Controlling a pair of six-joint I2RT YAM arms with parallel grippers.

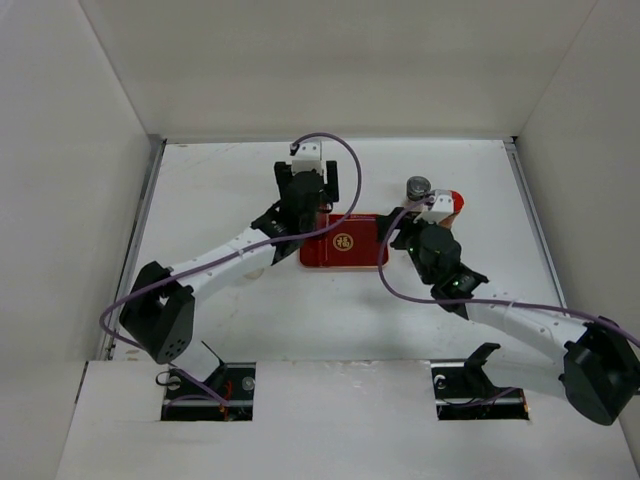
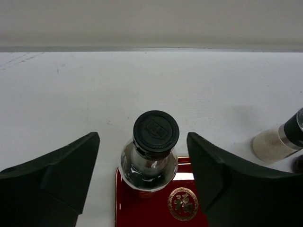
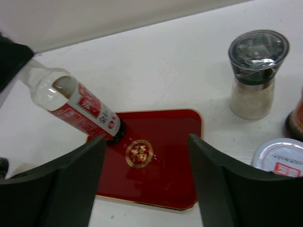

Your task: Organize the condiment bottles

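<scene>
Standing upright on the far left corner of the red tray (image 3: 161, 175), the tall black-capped bottle (image 2: 150, 153) looks to be the only condiment bottle placed so far. It sits between the left jaws, which are spread wide with a clear gap on each side, so neither finger touches it. Judged from this, the first placement is done or nearly so.

Off the tray's right edge, on the counter (image 2: 71, 94), a grey-lidded shaker (image 3: 253, 78), a white-lidded shaker (image 3: 279, 161) and the red-lidded jar (image 1: 457, 203) stand close together, not yet organized. Any further shaker is out of view. The right jaws are also parted and hold nothing. They hover above the tray's right edge, with those three bottles just to their right.
</scene>
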